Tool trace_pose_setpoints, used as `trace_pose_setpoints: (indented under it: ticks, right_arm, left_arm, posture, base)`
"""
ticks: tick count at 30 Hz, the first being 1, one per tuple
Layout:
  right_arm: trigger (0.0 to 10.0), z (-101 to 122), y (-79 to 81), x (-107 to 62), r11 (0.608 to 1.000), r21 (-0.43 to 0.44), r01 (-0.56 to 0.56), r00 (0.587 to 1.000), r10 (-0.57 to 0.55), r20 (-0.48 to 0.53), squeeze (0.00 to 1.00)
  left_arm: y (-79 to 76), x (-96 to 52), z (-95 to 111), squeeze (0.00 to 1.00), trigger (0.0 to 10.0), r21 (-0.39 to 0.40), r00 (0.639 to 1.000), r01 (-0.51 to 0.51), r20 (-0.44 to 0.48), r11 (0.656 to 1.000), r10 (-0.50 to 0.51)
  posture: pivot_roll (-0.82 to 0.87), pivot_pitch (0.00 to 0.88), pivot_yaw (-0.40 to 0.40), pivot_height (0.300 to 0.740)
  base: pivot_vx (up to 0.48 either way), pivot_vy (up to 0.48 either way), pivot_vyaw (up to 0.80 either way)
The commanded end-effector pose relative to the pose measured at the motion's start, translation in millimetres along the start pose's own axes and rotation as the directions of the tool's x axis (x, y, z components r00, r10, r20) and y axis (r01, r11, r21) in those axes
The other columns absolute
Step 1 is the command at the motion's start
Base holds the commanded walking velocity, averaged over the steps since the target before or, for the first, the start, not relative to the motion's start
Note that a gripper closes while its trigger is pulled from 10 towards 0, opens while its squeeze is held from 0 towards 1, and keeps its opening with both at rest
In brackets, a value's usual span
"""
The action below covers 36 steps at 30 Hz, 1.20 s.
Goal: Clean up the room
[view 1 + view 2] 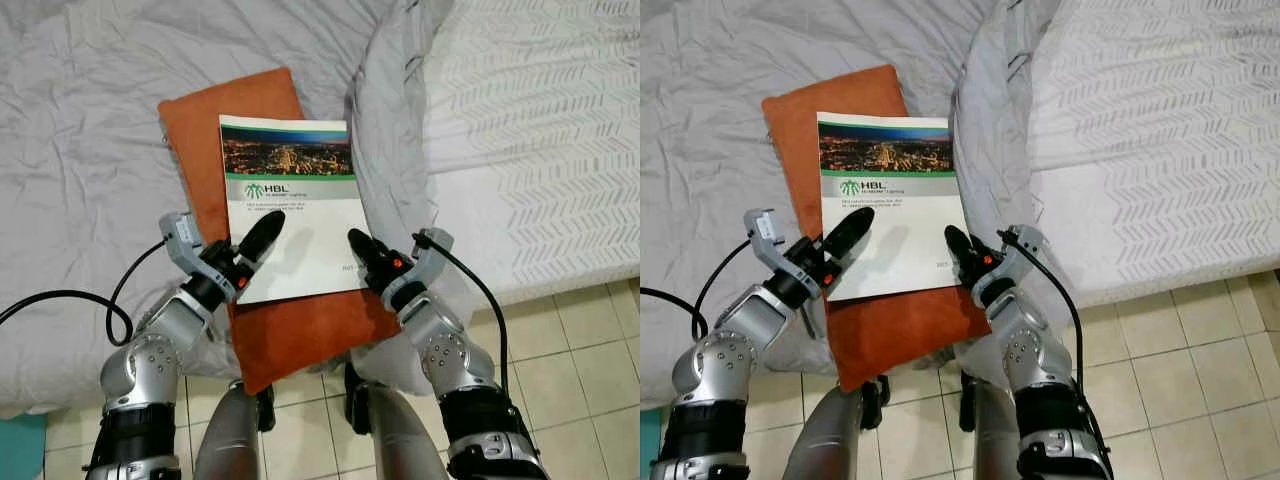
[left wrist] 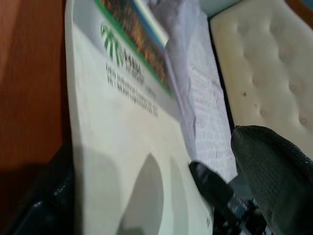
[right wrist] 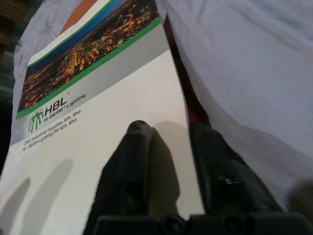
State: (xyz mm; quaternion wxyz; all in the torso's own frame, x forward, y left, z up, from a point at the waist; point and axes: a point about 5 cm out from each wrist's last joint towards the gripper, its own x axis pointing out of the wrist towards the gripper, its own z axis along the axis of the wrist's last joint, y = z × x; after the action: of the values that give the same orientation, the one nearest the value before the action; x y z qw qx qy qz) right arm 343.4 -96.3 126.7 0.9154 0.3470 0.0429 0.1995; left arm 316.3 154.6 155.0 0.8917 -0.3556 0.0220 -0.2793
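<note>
Both end effectors flank the booklet [image 1: 290, 205] on the orange cushion [image 1: 300, 335]: right end effector [image 1: 362, 252] straddles its 5 o'clock edge, left end effector [image 1: 262, 238] spread at 7. Bed [image 1: 80, 150] remains untidy; cleanup looks barely begun.

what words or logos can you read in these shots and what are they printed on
"HBL" with a green palm-like logo: on the booklet lying on the orange cushion.
"HI-BEAM Lighting": beside the logo, readable in the right wrist view.
"DGS Industrial Supplies Sdn. Bhd." and "Hi-BEAM Lighting Sdn. Bhd.": two small lines under the logo, only roughly legible.
Small print at the booklet's lower edge by the right end effector: too small to read.
</note>
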Motion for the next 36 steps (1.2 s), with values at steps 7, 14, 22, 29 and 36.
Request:
trace_pose_setpoints:
  ticks: [7,14,22,29,36]
  right_arm:
    - [0.0,-14,-6.0,-8.3,0.993,0.111,0.034,0.999,-0.032,-0.025,0.00]
    - [0.0,5,5.9,-9.5,0.987,0.161,-0.023,1.000,0.020,0.022,0.00]
    - [0.0,27,11.4,-9.5,0.999,-0.046,-0.021,0.997,0.024,0.079,0.00]
    - [0.0,81,8.5,-11.7,0.929,-0.361,0.078,0.975,0.004,0.222,0.00]
    - [0.0,104,6.5,-32.0,0.822,-0.535,0.197,0.947,-0.019,0.320,0.00]
  left_arm:
    - [1.8,-11.3,-7,0.00,10.0,-0.071,0.999,-0.045,0.003,0.996,0.045]
    - [4.2,-28.9,0,0.00,10.0,0.125,0.985,-0.165,-0.030,0.978,0.170]
    - [-2.0,-43.0,9,0.00,10.0,0.357,0.968,-0.224,-0.025,0.907,0.249]
    - [-13.3,-55.5,-6,0.00,10.0,0.555,0.949,-0.239,-0.042,0.797,0.313]
    - [-22.0,-62.8,-29,0.00,10.0,0.559,0.945,-0.234,-0.060,0.796,0.321]
  posture:
    - [-0.09,0.641,-0.072,0.740]
    - [-0.08,0.619,-0.066,0.740]
    - [-0.03,0.551,-0.052,0.740]
    - [0.03,0.337,-0.054,0.740]
    - [0.05,0.169,-0.055,0.740]
  base:
    - [0.000,0.000,0.00]
    - [0.000,0.000,0.00]
    - [0.000,0.000,0.00]
    - [0.000,0.000,0.00]
    - [0.000,0.000,0.00]
